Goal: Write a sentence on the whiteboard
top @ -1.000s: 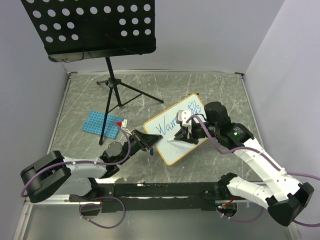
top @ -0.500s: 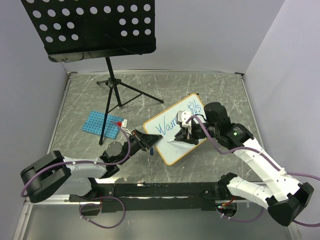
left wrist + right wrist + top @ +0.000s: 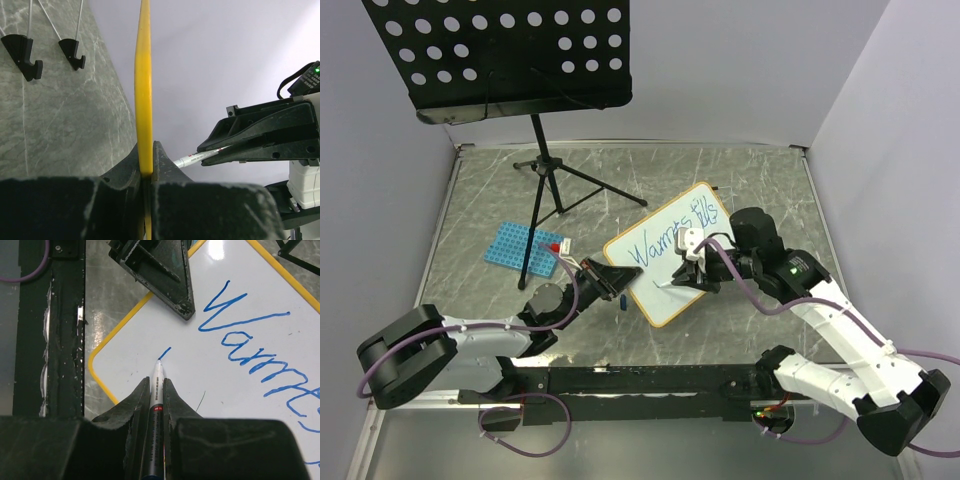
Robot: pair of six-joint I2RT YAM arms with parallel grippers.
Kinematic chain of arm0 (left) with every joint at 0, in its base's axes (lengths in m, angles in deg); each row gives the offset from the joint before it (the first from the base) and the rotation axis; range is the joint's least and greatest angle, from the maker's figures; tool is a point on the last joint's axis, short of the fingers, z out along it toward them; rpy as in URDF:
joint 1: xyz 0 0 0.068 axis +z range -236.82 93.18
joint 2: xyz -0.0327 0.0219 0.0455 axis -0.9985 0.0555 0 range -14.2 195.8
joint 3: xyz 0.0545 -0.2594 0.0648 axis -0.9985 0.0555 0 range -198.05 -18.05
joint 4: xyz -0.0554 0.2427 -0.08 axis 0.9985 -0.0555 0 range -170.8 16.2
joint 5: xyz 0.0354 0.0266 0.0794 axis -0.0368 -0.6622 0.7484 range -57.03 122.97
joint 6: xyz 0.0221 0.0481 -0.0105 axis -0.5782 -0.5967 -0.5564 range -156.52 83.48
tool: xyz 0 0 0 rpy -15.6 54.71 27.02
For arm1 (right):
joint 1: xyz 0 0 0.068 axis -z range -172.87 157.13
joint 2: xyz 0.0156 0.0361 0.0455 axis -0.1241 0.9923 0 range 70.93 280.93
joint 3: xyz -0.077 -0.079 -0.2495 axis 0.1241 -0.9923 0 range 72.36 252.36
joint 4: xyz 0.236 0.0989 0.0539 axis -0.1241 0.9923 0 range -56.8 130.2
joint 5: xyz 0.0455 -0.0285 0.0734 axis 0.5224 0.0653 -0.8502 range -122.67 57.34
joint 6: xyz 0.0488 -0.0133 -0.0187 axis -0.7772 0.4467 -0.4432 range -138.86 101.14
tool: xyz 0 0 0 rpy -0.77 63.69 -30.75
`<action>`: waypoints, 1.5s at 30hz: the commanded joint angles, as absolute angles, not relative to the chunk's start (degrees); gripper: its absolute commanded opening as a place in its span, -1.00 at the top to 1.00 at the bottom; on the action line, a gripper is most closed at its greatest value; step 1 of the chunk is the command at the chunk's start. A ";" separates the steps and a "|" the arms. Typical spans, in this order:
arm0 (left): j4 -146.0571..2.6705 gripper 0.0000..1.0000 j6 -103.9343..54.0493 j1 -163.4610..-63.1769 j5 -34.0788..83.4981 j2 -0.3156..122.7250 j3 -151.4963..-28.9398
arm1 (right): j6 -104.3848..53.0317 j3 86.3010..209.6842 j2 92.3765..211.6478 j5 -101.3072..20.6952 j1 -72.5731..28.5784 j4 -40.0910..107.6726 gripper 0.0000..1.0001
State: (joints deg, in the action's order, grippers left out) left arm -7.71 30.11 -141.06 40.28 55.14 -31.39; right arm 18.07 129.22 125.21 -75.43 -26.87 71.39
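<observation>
Pinching the near-left edge of the board (image 3: 660, 302), the left pincer (image 3: 623, 284) steadies it so the right pincer (image 3: 157, 383), clamped on the marker (image 3: 158, 371), can start the second line of the sentence (image 3: 250, 340).

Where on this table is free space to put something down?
Free: the far right corner of the table, behind the whiteboard; the strip left of the rack. Crowded: the centre, where the left hand grips the whiteboard and the right hand holds a marker; also the stand legs.
</observation>
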 commanded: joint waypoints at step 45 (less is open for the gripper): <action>6.10 0.98 30.01 -140.34 40.35 50.31 -32.38 | 18.58 131.51 126.74 -69.75 -26.88 74.94 1.00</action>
State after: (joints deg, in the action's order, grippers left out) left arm -8.98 28.64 -140.55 41.31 54.31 -30.87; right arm 16.84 131.30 127.92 -69.37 -27.00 71.37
